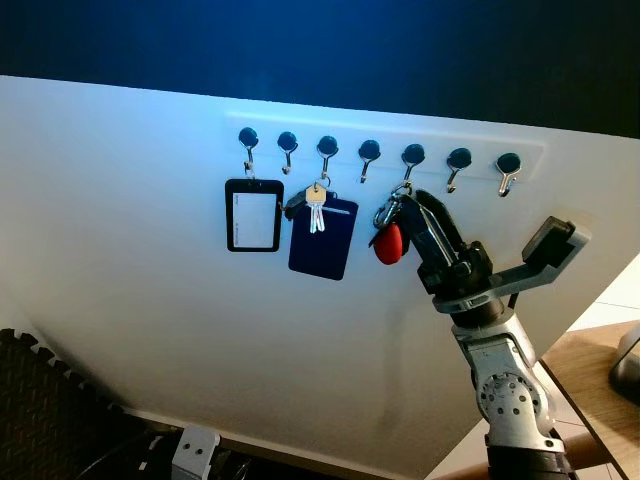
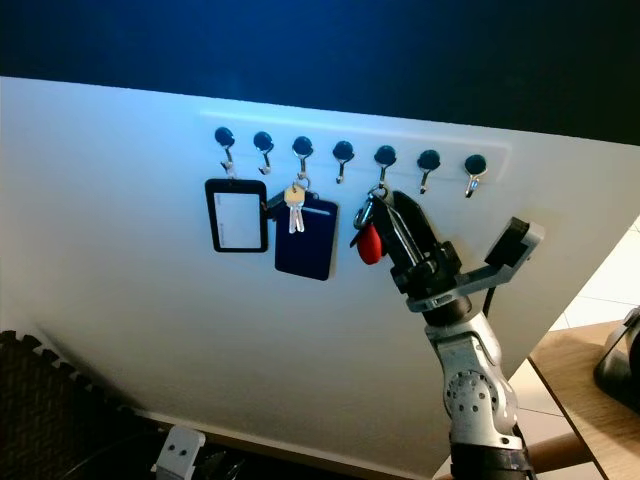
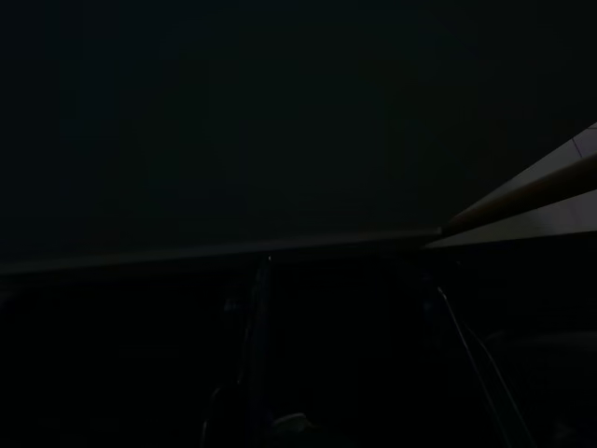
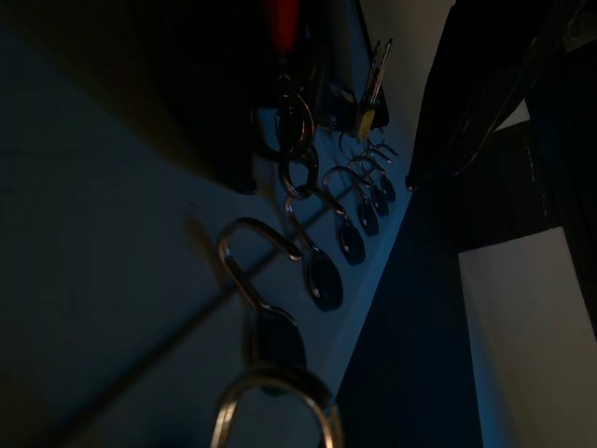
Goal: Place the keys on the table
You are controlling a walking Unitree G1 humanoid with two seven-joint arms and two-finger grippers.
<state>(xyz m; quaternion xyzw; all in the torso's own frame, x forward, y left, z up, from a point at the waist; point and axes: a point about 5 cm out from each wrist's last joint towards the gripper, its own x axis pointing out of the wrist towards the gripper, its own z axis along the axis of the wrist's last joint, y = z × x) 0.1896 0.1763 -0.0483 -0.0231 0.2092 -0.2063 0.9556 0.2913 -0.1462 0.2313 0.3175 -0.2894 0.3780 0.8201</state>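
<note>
A bunch of keys with a red fob [image 1: 388,243] hangs by its metal ring from the fifth hook [image 1: 412,155] of a hook rail on a white wall panel. My right gripper [image 1: 412,203] is raised to that ring, its black fingers on either side of it. In the right wrist view the ring [image 4: 291,131] and the fob [image 4: 280,14] lie between the parted fingers, close to one of them. A second bunch of pale keys [image 1: 316,210] hangs from the third hook. The wooden table [image 1: 590,380] is low at the right. My left arm hangs idle in the dark.
A black badge holder [image 1: 253,214] hangs from the first hook and a dark blue card holder [image 1: 323,238] behind the pale keys. A dark rounded object [image 1: 628,368] sits on the table's right edge. Black foam matting [image 1: 50,400] covers the floor at the lower left.
</note>
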